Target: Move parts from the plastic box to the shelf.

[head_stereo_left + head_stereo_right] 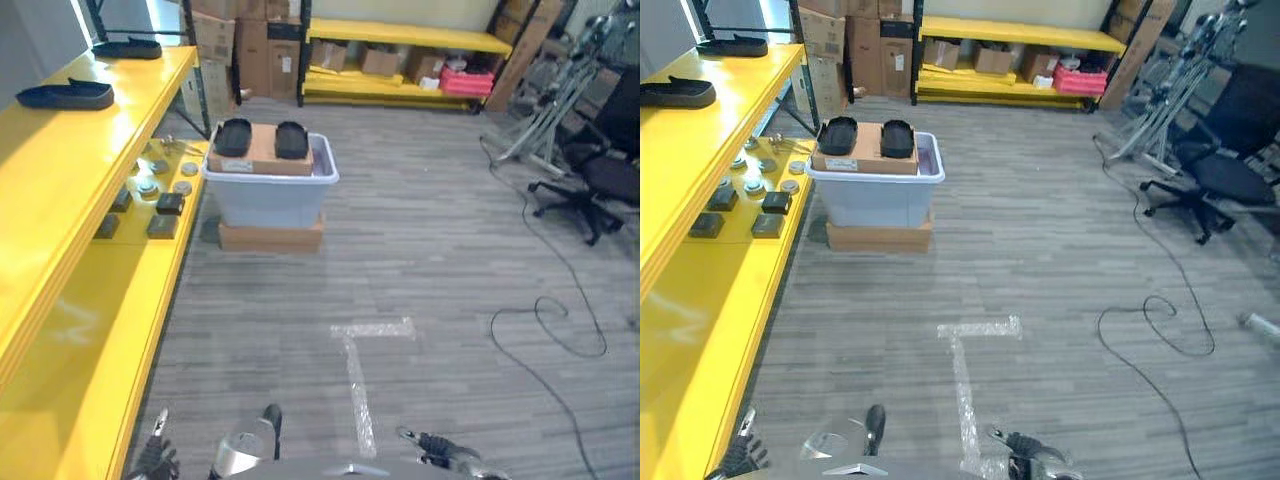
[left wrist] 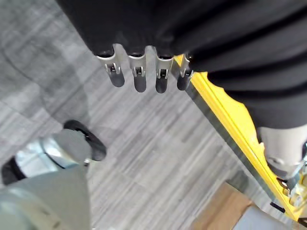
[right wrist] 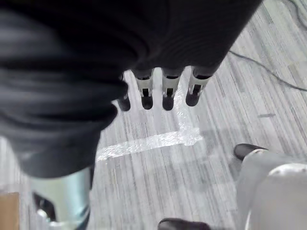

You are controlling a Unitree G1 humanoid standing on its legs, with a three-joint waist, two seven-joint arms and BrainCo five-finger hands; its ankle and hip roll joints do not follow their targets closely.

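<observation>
A pale plastic box (image 1: 268,195) stands on a flat carton beside the yellow shelf (image 1: 60,190), a few steps ahead. A flat cardboard box lies across its top and carries two black parts (image 1: 232,137) (image 1: 291,140). Two more black parts (image 1: 65,95) (image 1: 127,47) rest on the shelf's upper level. Small dark and round parts (image 1: 165,210) lie on its lower level. My left hand (image 2: 138,76) hangs over the floor near the shelf's edge, fingers straight, holding nothing. My right hand (image 3: 168,91) hangs above a tape mark, fingers straight and empty.
A clear tape mark (image 1: 360,370) is stuck to the grey floor in front of me. A black cable (image 1: 560,320) loops at the right. An office chair (image 1: 590,185) and metal stands (image 1: 550,110) are at far right. Another yellow shelf (image 1: 400,40) and cartons (image 1: 250,40) line the back.
</observation>
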